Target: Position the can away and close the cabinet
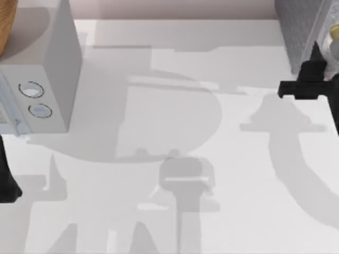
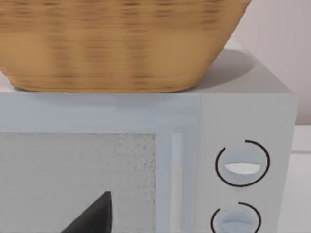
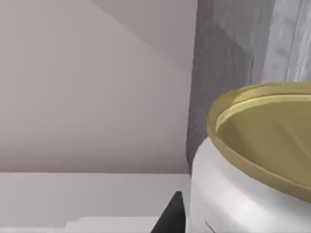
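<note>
From above, I see a white tabletop [image 1: 175, 222] crossed by grey arm shadows. At its far right corner stands the cabinet [image 1: 299, 29], dark grey and speckled, cut off by the picture's edge. My right claw [image 1: 329, 63] sits hard against the cabinet's near side at the right edge, a black bracket jutting out beside it. A sliver of the can [image 1: 335, 41], pale with a gold glint, shows just at that claw. At the far left corner stands a pale grey microwave [image 1: 45, 79] with two round dials, and a wicker basket [image 1: 6, 21] rests on top of it. My left arm [image 1: 6, 177] is parked at the left edge.

From the left wrist, I look straight at the microwave's front, with the basket on its roof. One dark fingertip [image 2: 95, 216] of the left claw shows low down; I cannot tell whether that claw is spread or pressed together.

From the right wrist, the can's gold top and white side loom very close, with the cabinet's grey wall right behind it. A single dark fingertip [image 3: 171, 216] lies beside the can. I cannot tell whether the right claw is pinching the can.

I judge that the can is being put away at the cabinet. The next move calls for setting it inside, letting go, then pushing the door shut.
</note>
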Tool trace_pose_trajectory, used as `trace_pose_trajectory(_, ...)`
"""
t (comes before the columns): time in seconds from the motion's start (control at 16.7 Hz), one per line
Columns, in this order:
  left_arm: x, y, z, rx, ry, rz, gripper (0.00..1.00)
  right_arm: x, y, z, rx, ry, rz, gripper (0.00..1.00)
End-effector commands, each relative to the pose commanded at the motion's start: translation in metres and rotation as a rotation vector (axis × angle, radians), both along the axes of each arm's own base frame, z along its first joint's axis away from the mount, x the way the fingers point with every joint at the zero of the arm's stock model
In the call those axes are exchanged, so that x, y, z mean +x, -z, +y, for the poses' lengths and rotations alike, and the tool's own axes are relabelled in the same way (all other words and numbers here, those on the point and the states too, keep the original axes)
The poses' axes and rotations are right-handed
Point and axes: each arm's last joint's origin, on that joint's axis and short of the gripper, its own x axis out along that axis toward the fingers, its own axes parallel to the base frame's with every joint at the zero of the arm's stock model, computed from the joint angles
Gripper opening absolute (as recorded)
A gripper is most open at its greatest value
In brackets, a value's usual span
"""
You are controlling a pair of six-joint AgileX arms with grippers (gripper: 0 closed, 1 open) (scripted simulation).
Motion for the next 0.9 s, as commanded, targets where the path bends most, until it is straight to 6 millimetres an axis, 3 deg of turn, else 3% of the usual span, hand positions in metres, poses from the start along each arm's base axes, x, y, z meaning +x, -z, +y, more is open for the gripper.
trace_pose_trajectory(0.36,0.000,0.000,0.000,0.000,0.000,0.000,1.00,-0.038,-0.017,-0.051,0.039,0.011,-0.052,0.00)
trace_pose_trajectory(0.9,0.000,0.000,0.000,0.000,0.000,0.000,1.00,-0.104,0.001,-0.090,0.037,-0.090,-0.123,0.00)
